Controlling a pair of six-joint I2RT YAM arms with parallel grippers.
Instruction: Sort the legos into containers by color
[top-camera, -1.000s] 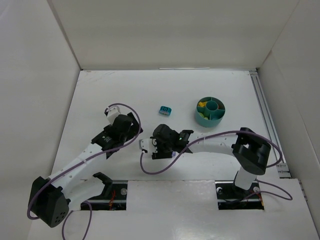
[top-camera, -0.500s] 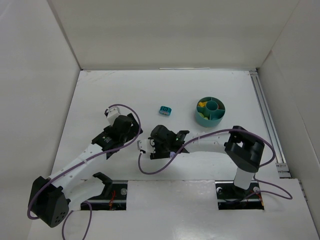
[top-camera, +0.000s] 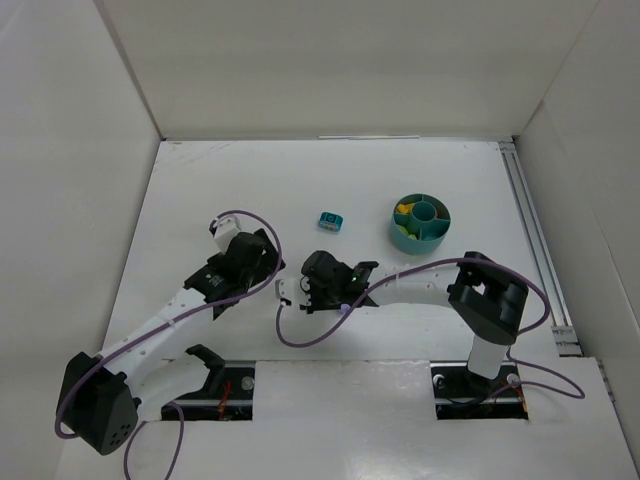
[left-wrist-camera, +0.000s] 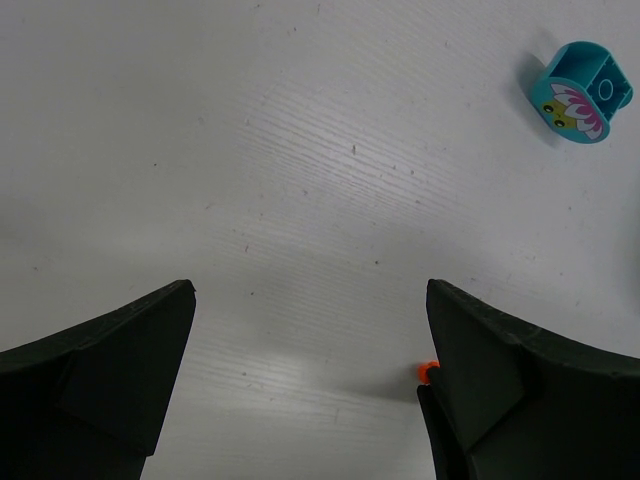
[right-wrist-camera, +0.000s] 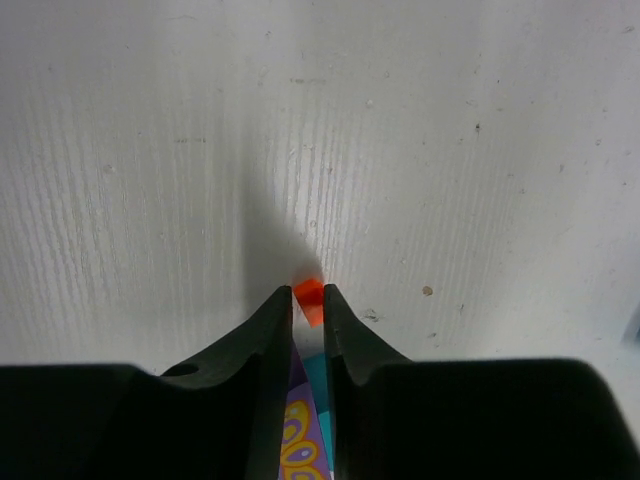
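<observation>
My right gripper (right-wrist-camera: 308, 292) is shut on a tiny orange-red lego (right-wrist-camera: 311, 300) pinched at its fingertips, low over the table. Purple (right-wrist-camera: 297, 440) and teal (right-wrist-camera: 317, 385) printed surfaces show between the jaws behind it. In the top view this gripper (top-camera: 303, 296) sits mid-table. My left gripper (left-wrist-camera: 310, 330) is open and empty above bare table, also seen from above (top-camera: 262, 258). A teal lego with a flower print (top-camera: 331, 220) lies alone, up right in the left wrist view (left-wrist-camera: 580, 92). The teal bowl (top-camera: 420, 222) holds yellow and lime-green legos.
White walls enclose the table on three sides. A rail (top-camera: 527, 230) runs along the right edge. A small orange speck (left-wrist-camera: 427, 370) shows at the edge of the left gripper's right finger. Purple cables loop beside both wrists.
My right arm has shifted slightly left and away from the near edge, its elbow drawing in. The left arm, the teal lego and the bowl have not moved.
</observation>
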